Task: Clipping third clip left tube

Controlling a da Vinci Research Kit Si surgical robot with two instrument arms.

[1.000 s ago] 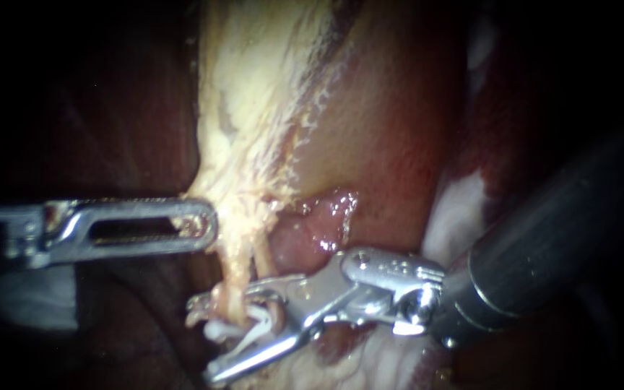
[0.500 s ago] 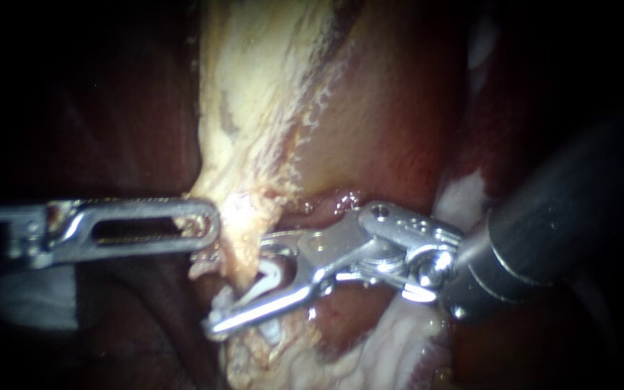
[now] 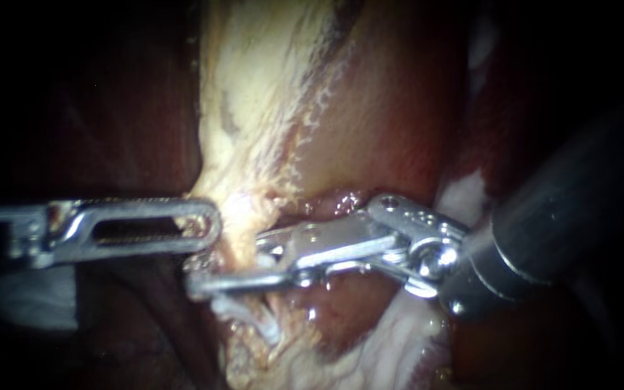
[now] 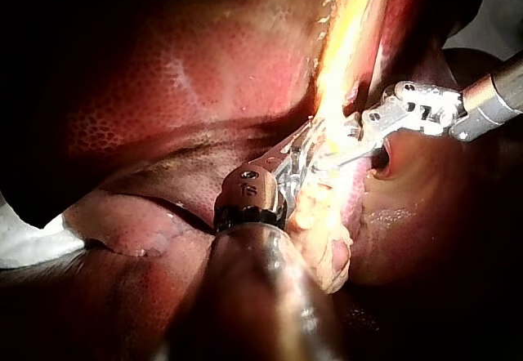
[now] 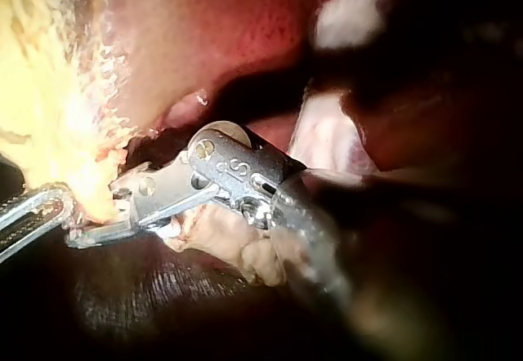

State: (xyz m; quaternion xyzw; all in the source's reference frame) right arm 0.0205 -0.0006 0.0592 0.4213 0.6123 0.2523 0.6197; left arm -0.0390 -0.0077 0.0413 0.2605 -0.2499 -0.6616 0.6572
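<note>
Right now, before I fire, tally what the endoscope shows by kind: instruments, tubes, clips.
Instruments: 2. The left instrument has its jaws shut on the pale tissue; the right instrument is at the tube.
Tubes: 1 that I can make out, the pale tube.
White clips: 1 clearly showing, just below the right instrument's tip; more may be hidden.
Total: 4

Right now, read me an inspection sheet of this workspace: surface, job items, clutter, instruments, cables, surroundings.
Surface: liver, reddish brown, with pale yellowish tissue running down beside it.
Job's things: tube, a pale strand below that tissue; what looks like a white clip sits on it lower down.
Clutter: nothing seen.
Instruments: right instrument, jaws bearing on the tube from two sides; left instrument, tip at the pale tissue's edge.
Cables: nothing seen.
Surroundings: dark, except white patches beside the right shaft and below the left instrument.
</note>
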